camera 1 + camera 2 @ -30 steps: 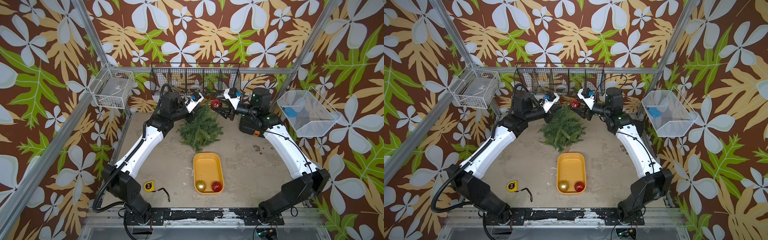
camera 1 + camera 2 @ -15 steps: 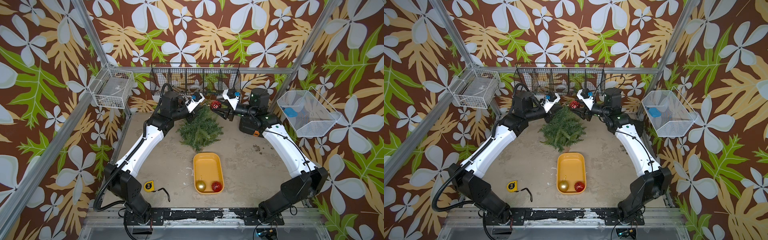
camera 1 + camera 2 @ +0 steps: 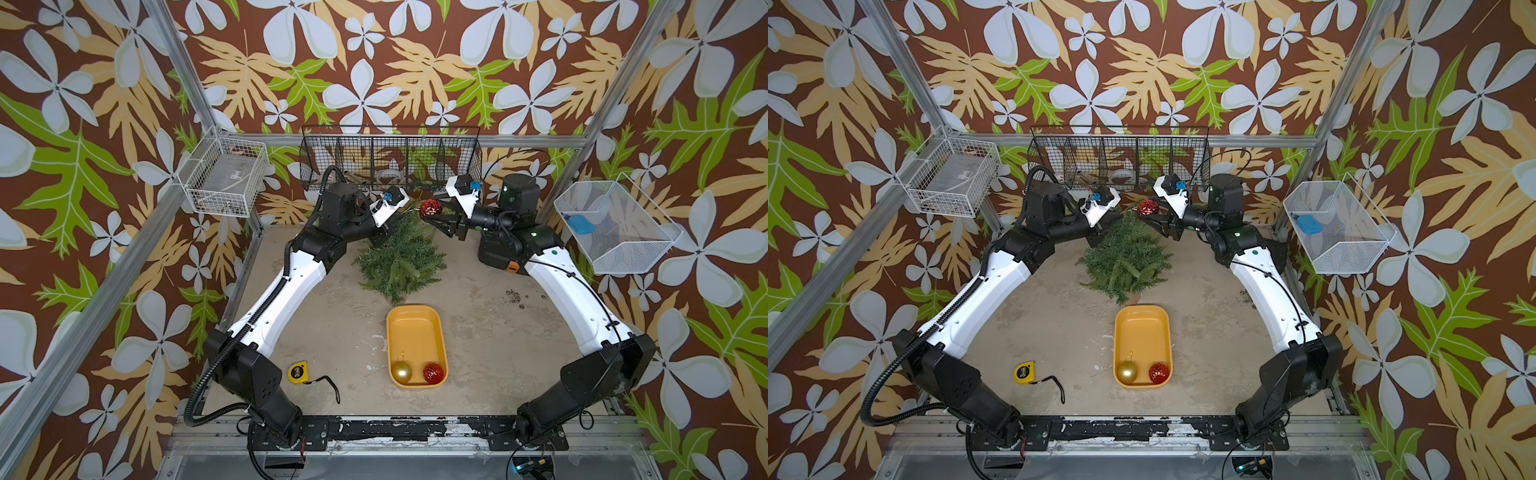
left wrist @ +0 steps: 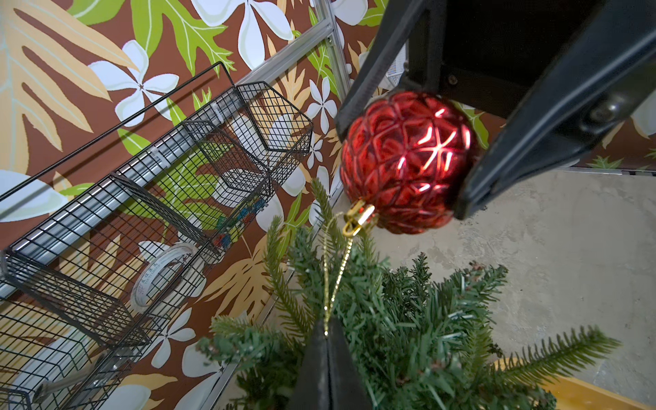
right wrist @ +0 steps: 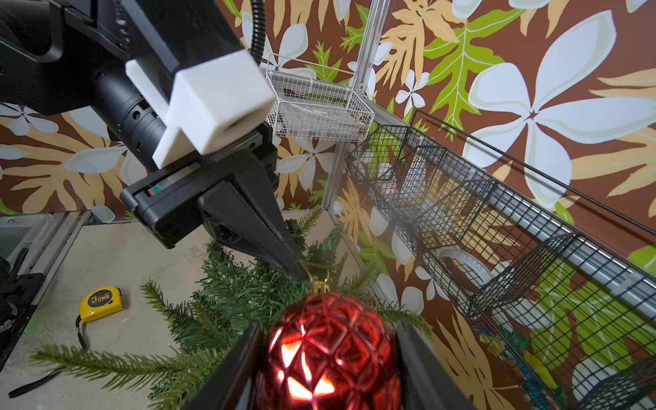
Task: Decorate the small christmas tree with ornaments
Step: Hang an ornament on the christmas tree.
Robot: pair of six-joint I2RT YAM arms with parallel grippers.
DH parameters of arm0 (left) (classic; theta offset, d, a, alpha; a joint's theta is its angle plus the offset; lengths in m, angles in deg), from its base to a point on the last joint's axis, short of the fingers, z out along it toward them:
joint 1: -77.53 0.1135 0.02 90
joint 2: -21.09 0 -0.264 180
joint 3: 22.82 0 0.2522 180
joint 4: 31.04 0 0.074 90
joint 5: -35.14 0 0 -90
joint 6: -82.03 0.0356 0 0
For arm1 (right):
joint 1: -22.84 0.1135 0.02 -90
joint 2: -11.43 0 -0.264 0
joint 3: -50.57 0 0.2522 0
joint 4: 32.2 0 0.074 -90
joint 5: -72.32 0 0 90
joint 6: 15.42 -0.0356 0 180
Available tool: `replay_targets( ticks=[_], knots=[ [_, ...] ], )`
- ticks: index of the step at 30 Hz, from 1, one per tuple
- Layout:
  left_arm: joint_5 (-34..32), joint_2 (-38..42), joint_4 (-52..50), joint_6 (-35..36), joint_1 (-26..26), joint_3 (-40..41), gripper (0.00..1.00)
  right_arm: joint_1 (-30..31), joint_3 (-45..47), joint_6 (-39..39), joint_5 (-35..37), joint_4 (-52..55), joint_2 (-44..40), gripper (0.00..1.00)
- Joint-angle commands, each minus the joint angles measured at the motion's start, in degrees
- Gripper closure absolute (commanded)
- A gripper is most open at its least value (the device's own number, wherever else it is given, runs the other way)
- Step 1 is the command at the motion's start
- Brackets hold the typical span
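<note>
Item: small tree [image 3: 399, 257], dark green, standing toward the far middle of the table [image 3: 478, 332]; no ornament seen on it. Item: red bauble [image 4: 401, 159], faceted, held just above and beside the treetop, its hanging end turned sideways toward the left gripper. Right gripper [image 3: 435, 215]: jaws partly closed, clamped on either side of the red bauble. Left gripper [image 5: 300, 271]: jaws fully closed, tips pinching the far end of the gold loop [image 4: 324, 277], which runs taut from the bauble across the top sprigs. Reserve stock: gold bauble [image 3: 402, 371] and second red bauble [image 3: 432, 372], side by side at the near end of the yellow tray [image 3: 414, 332], which lies in front of the tree. Step in hand, by judgement: hanging the first ornament, both arms sharing it. The next move likely calls for threading the loop over a sprig tip, then easing both grips off so the bauble hangs. A twisted or slack thread could slip off the needles.
</note>
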Motion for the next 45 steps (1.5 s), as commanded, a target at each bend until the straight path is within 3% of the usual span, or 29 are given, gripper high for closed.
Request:
replay_targets(
  ticks=[1, 17, 45],
  knots=[
    [-1.1, 0.4, -1.8, 0.5, -0.1, 0.0, 1.00, 0.1, -0.6, -0.5, -0.6, -0.5, 0.3, 0.55],
    [3.9, -1.4, -6.5, 2.4, -0.1, -2.5, 1.00, 0.2, 0.6, 0.1, 1.2, 0.4, -0.5, 0.55],
    [3.1, -2.0, -5.2, -0.9, -0.1, -3.6, 1.00, 0.1, 3.0, 0.7, 5.5, 1.9, -1.1, 0.56]
  ],
)
